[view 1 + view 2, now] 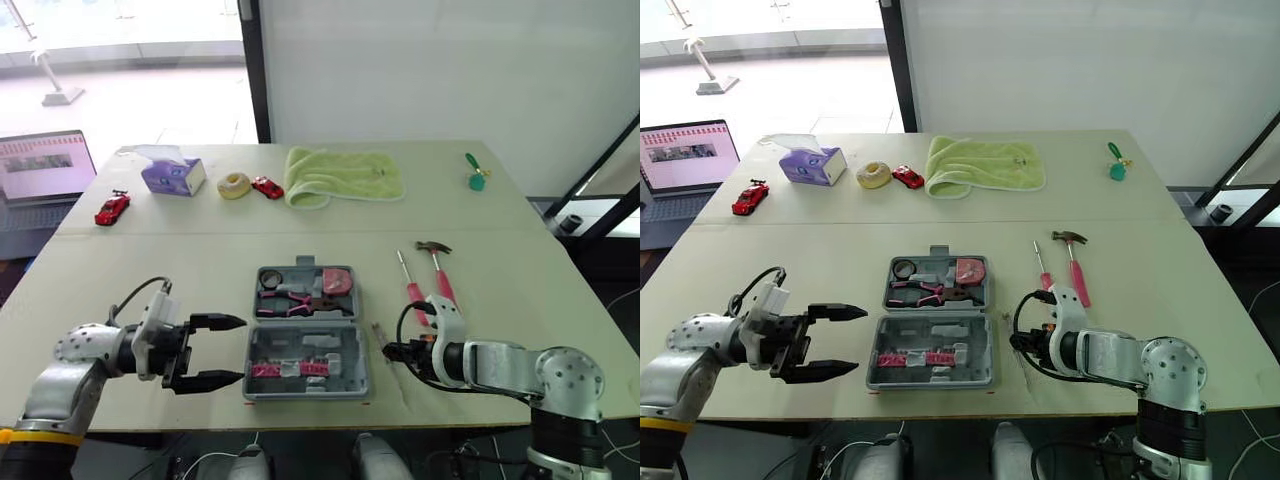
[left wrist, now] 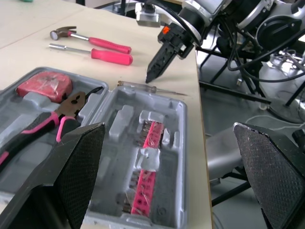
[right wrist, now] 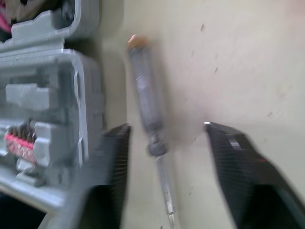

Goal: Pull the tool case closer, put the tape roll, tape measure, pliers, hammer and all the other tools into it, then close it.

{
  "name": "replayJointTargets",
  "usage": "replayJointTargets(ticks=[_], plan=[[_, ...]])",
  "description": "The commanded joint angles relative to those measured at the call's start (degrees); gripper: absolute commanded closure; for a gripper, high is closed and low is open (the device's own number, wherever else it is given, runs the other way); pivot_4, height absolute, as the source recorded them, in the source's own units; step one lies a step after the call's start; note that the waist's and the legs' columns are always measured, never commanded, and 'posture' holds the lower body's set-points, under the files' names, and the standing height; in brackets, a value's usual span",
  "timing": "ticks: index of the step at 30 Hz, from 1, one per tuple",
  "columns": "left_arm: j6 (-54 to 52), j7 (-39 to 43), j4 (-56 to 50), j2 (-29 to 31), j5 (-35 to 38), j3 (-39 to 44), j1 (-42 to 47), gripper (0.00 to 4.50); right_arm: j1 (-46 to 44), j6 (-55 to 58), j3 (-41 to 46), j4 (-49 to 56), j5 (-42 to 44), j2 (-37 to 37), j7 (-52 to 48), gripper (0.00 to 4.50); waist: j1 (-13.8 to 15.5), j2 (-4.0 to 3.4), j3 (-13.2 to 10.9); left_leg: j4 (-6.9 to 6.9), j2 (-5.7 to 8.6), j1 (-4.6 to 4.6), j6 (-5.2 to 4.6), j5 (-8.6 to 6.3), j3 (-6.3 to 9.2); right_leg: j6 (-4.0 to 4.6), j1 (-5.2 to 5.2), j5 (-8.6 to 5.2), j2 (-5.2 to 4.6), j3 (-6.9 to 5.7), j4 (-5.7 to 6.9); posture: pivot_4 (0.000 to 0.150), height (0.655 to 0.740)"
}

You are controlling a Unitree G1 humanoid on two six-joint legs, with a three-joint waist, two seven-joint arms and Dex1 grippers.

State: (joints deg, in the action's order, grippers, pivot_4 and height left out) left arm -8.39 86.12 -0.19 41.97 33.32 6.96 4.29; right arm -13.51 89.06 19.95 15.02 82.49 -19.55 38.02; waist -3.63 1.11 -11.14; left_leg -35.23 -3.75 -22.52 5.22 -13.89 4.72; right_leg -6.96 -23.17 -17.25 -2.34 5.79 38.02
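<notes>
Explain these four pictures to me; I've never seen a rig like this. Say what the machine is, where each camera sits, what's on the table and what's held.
This is a two-armed humanoid robot. Two wide pictures come from its head, looking down at the table; two close ones from its wrists. The open tool case holds pliers and a tape measure; a hammer and pink screwdriver lie beside it. The left gripper and right gripper have open jaws, holding nothing; the right straddles a slim screwdriver.
</notes>
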Motion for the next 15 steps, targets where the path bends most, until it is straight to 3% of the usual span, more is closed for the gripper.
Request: replayJointTargets(ticks=[1, 4, 8, 15], plan=[[0.1, 0.1, -1.6, 0.3, 1.4, 1.4, -0.5, 0.00, 3.3, -1.9, -1.7, 5.2, 1.2, -1.8, 3.5, 0.07, 0.3, 0.02, 0.0, 0.00, 0.00, 0.00, 0.00, 0.00, 0.00, 0.02, 0.01, -0.01, -0.01, 0.00, -0.02, 0.150, 0.7400], [0.0, 0.0, -1.9, 0.5, 1.4, 1.5, -0.8, 0.00, 5.5, -4.8, -4.6, 12.2, 3.1, -3.8, 4.8, 0.07, 0.4, 0.00, 0.0, 0.01, 0.01, -0.03, 0.00, 0.00, -0.01, 0.06, -0.02, -0.04, -0.03, 0.00, -0.03, 0.150, 0.7400], [-0.7, -0.1, -2.2, 0.7, 1.6, 1.6, -0.8, 0.00, 6.1, -8.7, -10.0, 24.9, -0.9, -7.2, 2.6, 0.07, -0.3, -0.06, 0.0, 0.08, -0.02, -0.05, 0.00, 0.00, -0.02, 0.14, -0.15, -0.08, 0.01, 0.02, 0.01, 0.150, 0.7400], [-2.3, 0.0, -2.3, 0.7, 1.5, 0.5, 1.4, 0.00, 12.5, -15.8, -25.1, 35.8, -21.7, -12.1, -5.0, 0.07, -0.2, -0.03, 0.0, 0.07, -0.03, -0.08, 0.00, 0.00, -0.03, 0.16, -0.15, -0.11, 0.00, 0.02, -0.05, 0.150, 0.7400]])
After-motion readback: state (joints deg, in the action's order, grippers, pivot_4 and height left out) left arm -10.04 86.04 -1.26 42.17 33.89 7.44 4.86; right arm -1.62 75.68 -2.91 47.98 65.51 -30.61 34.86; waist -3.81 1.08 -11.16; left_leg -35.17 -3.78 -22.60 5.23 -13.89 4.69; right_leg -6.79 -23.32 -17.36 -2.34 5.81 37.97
